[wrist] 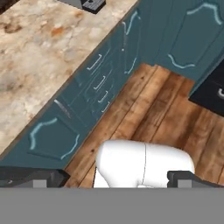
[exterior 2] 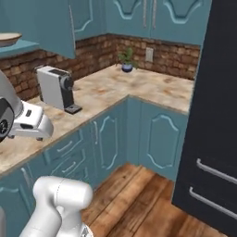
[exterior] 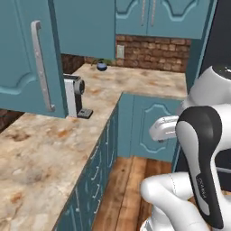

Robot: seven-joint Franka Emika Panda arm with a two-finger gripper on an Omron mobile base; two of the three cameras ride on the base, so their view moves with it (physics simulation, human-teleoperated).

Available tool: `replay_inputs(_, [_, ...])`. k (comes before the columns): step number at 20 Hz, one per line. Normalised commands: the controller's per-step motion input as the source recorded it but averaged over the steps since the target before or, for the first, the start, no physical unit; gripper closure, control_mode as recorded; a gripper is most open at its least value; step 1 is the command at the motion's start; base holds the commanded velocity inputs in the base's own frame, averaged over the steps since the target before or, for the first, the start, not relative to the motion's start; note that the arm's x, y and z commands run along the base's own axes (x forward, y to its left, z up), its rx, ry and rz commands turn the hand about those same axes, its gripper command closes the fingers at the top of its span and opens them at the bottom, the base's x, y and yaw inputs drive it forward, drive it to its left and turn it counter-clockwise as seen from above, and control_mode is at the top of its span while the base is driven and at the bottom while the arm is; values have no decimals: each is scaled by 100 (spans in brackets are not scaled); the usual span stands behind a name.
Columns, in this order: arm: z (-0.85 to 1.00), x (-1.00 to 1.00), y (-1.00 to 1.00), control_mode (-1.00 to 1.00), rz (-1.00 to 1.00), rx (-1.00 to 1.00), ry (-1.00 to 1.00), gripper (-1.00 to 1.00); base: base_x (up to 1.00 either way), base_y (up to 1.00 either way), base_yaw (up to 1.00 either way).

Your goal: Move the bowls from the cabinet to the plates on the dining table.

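Note:
One bowl (exterior 2: pixel 9 38), cream inside with a tan-brown rim, rests on the teal inner shelf (exterior 2: pixel 23 46) of the wall cabinet at the upper left of the right base view. The cabinet's door (exterior: pixel 27 58) hangs open, its silver bar handle (exterior: pixel 41 67) facing me. In the hand view my gripper (wrist: pixel 111 178) points down at the counter front and wooden floor. Its dark fingertips (wrist: pixel 30 177) stand far apart, open, with nothing between them. It hangs well below the shelf and to its right. The second bowl, the plates and the dining table are out of view.
A white coffee machine (exterior 2: pixel 55 88) stands on the marble counter (exterior: pixel 40 144) under the cabinet. A small potted plant (exterior 2: pixel 126 60) sits in the far corner. Teal drawer units (wrist: pixel 98 78) line the counter front, a black fridge (exterior 2: pixel 217 115) stands right, and wooden floor (exterior 2: pixel 134 194) lies between.

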Motion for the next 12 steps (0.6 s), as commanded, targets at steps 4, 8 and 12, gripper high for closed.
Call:
replay_inputs(4, [0,0,0,100,0,0,0,-100,59,-18,69])
replay_inputs(8, [0,0,0,100,0,0,0,-100,99,-22,67])
replay_inputs(12, [0,0,0,100,0,0,0,-100,64,-4,53])
